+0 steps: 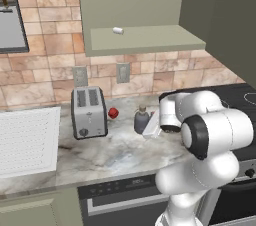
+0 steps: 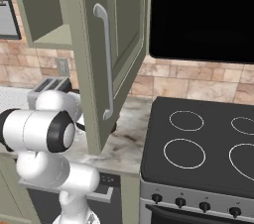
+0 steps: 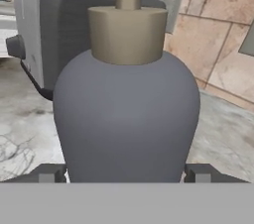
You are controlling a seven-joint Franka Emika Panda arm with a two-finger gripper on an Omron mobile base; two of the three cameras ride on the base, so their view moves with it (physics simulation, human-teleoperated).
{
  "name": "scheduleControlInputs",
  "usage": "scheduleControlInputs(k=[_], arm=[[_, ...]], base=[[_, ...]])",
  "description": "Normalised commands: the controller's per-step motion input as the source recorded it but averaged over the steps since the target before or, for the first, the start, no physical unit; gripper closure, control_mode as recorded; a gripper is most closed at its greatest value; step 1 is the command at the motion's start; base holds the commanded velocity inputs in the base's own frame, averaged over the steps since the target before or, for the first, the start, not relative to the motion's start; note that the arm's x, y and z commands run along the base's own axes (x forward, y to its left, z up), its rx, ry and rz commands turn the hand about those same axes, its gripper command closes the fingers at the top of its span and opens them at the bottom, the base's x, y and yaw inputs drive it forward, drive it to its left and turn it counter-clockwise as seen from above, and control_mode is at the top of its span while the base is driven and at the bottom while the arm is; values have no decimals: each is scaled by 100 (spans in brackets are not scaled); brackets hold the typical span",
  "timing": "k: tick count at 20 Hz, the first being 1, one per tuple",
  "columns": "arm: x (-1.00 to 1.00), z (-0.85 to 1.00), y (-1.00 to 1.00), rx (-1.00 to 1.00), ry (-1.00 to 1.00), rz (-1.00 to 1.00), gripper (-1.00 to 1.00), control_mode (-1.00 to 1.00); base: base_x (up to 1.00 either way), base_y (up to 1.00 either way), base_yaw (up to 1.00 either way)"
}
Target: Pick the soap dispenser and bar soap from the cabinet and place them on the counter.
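A marbled counter (image 1: 100,157) runs under an open green cabinet (image 1: 145,37) against a tiled wall. The hand view shows the gripper (image 3: 126,172) with a finger at either side of the soap dispenser (image 3: 126,119). The dispenser stands on the counter, with the toaster (image 1: 89,112) at its 9 o'clock and a red ball (image 1: 113,113) between them. A small white cylinder (image 1: 118,30) lies on the cabinet shelf.

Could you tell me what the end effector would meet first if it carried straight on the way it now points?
The soap dispenser: its body sits right between the end effector's fingertips. Beyond it stands the toaster, so that would probably come next.
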Motion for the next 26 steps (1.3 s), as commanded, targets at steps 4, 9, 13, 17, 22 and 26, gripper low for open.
scheduleControlInputs(k=[4,9,13,17,22,26], arm=[[-4,18,0,0,1,0,-100,-100],[-11,27,0,0,1,0,-100,-100],[-16,29,0,0,1,-1,-100,-100],[-18,25,0,1,5,-2,-100,-100],[-24,13,0,2,8,-3,-100,-100],[-29,11,0,2,9,-3,-100,-100]], base=[[0,0,0],[0,0,0],[0,0,0],[0,0,0],[0,0,0],[0,0,0]])
